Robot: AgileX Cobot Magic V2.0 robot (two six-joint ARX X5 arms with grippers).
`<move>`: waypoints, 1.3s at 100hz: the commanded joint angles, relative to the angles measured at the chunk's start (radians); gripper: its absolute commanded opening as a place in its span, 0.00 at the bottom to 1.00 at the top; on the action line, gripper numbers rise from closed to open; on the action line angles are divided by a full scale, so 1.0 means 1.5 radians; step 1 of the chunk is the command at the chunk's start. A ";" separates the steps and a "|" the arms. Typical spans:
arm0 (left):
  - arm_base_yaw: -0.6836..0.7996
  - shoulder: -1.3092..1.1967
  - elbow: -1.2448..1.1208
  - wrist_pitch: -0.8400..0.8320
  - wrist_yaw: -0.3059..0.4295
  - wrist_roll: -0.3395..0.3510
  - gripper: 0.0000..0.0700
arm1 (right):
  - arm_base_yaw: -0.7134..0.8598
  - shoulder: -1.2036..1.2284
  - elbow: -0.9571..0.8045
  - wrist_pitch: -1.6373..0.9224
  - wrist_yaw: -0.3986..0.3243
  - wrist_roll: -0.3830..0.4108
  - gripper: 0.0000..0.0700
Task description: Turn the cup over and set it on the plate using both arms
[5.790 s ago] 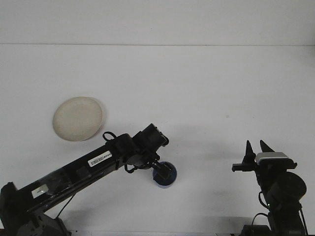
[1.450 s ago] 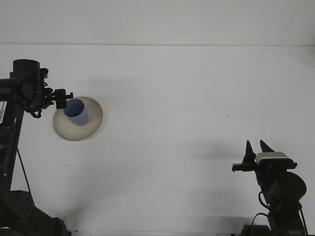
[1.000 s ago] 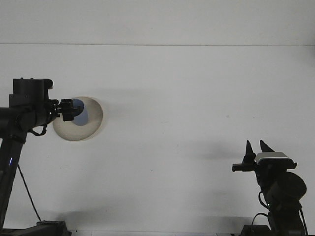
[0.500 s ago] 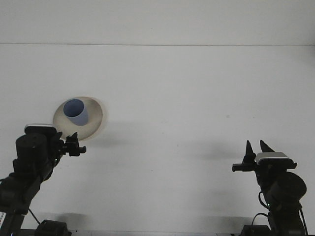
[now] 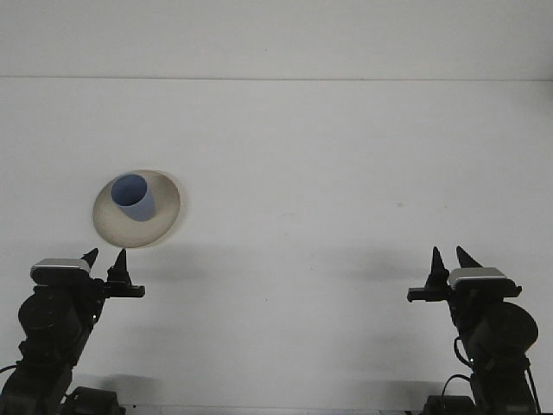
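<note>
1. The small blue plastic cup (image 5: 133, 196) stood mouth-up on the round cream plate (image 5: 164, 216), at the left of the white surface (image 5: 346, 173), a touch off-centre toward the plate's far-left side.
2. The left gripper (image 5: 104, 259) sat at the near-left edge, just near of the plate, its fingers apart and holding nothing.
3. The right gripper (image 5: 451, 258) waited at the near right, well apart from the plate, its fingers apart and empty too.
4. Risk, as I judged it: little was left to spoil, but the left arm sat close to the plate, and any forward swing could have clipped the rim and tipped the light cup.
5. Containers: the plate held only the cup; whether the cup held anything could not be told from this angle.
</note>
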 commanded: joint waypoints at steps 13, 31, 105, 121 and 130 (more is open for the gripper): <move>0.000 0.006 0.007 0.006 -0.004 0.007 0.49 | 0.001 0.001 0.004 0.007 0.000 0.008 0.40; 0.000 0.006 0.007 0.010 -0.004 0.006 0.48 | 0.001 0.001 0.004 0.006 0.000 0.008 0.40; 0.000 0.001 0.007 0.011 -0.004 0.006 0.02 | 0.001 0.001 0.004 0.007 0.000 0.008 0.00; 0.000 -0.003 0.007 0.011 -0.004 0.006 0.02 | 0.001 0.001 0.004 0.007 0.000 0.008 0.00; 0.000 -0.006 0.007 0.011 -0.004 0.006 0.02 | 0.001 0.001 0.004 0.007 0.000 0.008 0.00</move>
